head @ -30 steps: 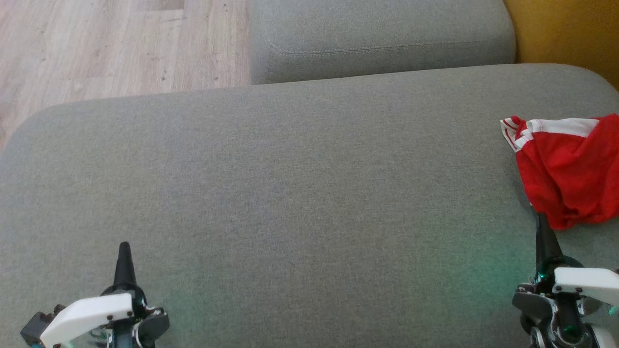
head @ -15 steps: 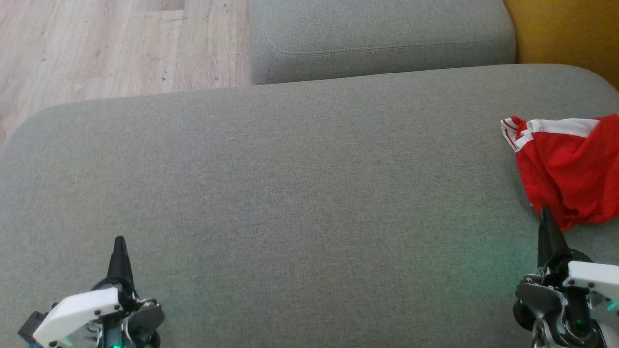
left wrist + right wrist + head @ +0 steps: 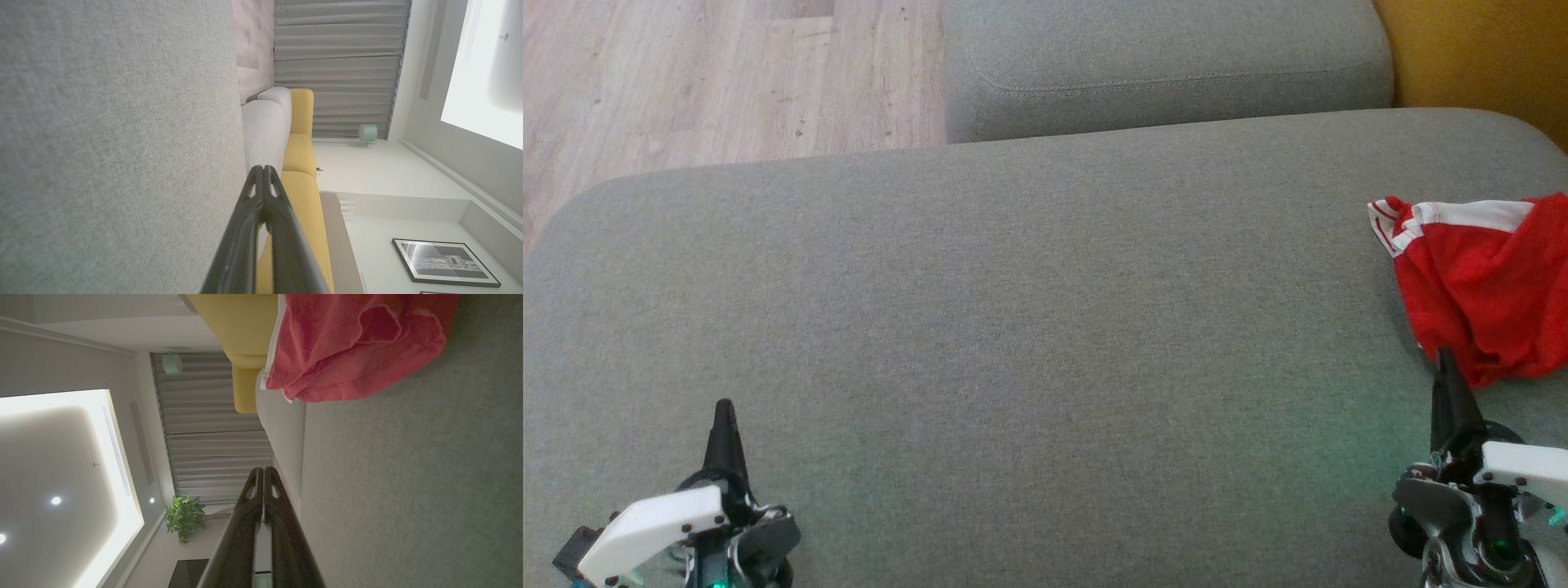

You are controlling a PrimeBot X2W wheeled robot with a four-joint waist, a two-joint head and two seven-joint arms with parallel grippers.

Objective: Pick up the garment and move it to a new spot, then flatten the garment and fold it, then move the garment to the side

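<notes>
The garment [image 3: 1486, 286] is red with white stripes and lies crumpled at the right edge of the grey sofa cushion [image 3: 1029, 327]; it also shows at the top of the right wrist view [image 3: 355, 347]. My right gripper [image 3: 1445, 359] is shut and empty, its tip just short of the garment's near hem. In its own view its fingertips [image 3: 263, 471] meet above bare cushion. My left gripper [image 3: 724, 408] sits shut and empty at the lower left, far from the garment, with its tips [image 3: 262, 169] pressed together.
A second grey cushion [image 3: 1168, 65] lies behind the main one, with yellow upholstery [image 3: 1478, 57] at the far right. Wooden floor [image 3: 711, 73] shows beyond the cushion's far left edge. The cushion's left and middle are bare fabric.
Both grippers slid slightly forward during the first half second, the right tip edging nearer to the garment's hem; since then nothing has moved.
</notes>
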